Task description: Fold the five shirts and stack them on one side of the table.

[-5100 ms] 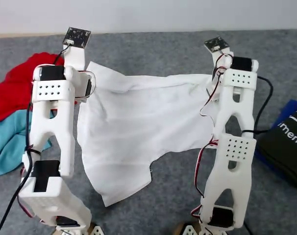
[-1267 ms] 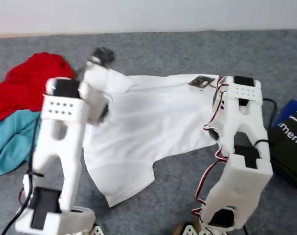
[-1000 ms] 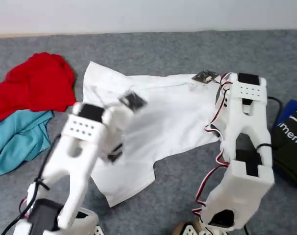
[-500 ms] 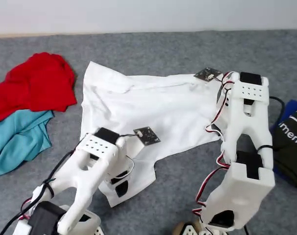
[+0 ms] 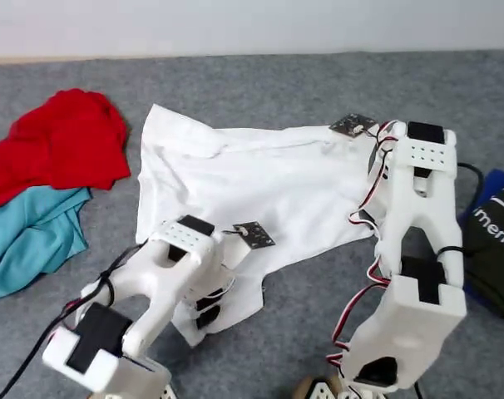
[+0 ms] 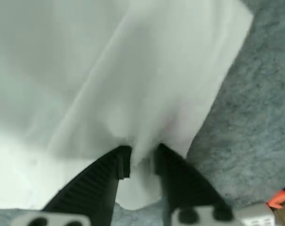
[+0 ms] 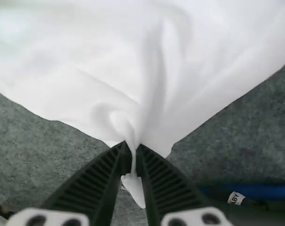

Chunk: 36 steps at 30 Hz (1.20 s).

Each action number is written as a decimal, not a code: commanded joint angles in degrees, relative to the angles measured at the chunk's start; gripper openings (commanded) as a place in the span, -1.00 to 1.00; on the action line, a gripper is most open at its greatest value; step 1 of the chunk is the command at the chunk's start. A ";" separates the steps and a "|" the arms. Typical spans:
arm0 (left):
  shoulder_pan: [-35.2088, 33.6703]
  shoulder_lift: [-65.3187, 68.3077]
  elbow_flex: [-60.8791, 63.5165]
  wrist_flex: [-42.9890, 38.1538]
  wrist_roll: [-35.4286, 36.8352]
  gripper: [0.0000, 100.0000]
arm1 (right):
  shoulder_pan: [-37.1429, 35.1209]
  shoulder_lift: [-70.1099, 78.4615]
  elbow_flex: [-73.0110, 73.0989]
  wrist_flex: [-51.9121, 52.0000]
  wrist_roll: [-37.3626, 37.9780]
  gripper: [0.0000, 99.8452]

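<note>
My left pincer [image 6: 140, 160] is down at the near corner of the white shirt [image 5: 260, 183], the one closest to the arm bases, its jaws drawn in on the hem with a puckered fold of cloth caught between them. My right pincer [image 7: 133, 157] is closed tight on the shirt's edge on my right side, the fabric gathered into creases that fan out from the tips, with a small tail of cloth hanging below them.

The white shirt lies spread out, not yet folded, in the middle of the grey table [image 5: 277, 83], one sleeve reaching toward the far left and the body rumpled between my two arms.

On my left side, just a narrow gap from the white shirt's edge, a red shirt [image 5: 61, 141] lies in a loose heap. A teal shirt [image 5: 27, 237] is bunched just beside it, nearer to me, the two touching. On my right side, at the table's edge, a dark garment [image 5: 493, 249] lies with a bit of blue cloth [image 5: 489, 187] showing at its far side
</note>
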 commanded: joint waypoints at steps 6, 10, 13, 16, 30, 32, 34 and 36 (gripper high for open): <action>-0.18 -10.55 -7.60 7.21 1.93 -0.99 | 0.31 -10.51 -3.52 1.63 -0.26 -0.98; -0.62 -24.35 -15.69 15.38 3.08 -0.99 | 0.13 -14.81 -3.52 3.30 -0.18 -0.98; -0.70 -31.91 -22.46 20.22 3.08 -0.99 | 0.13 -18.59 -3.52 4.70 -0.44 -0.98; -2.55 -35.78 -29.14 22.77 3.08 -0.99 | 0.13 -23.25 -3.52 6.46 -0.53 -0.98; -22.42 -38.59 -73.27 18.99 2.81 -0.99 | -0.48 -52.70 -4.40 7.78 -3.34 -0.98; -22.68 -38.59 -79.08 18.46 2.81 -0.99 | -1.01 -56.22 -5.63 7.43 -3.34 -0.98; -22.59 -38.59 -84.35 18.55 2.81 -0.99 | -0.92 -58.86 -7.56 7.08 -3.43 -0.98; -22.59 -38.59 -89.10 18.73 2.81 -0.99 | -0.57 -60.97 -9.58 6.99 -3.43 -0.98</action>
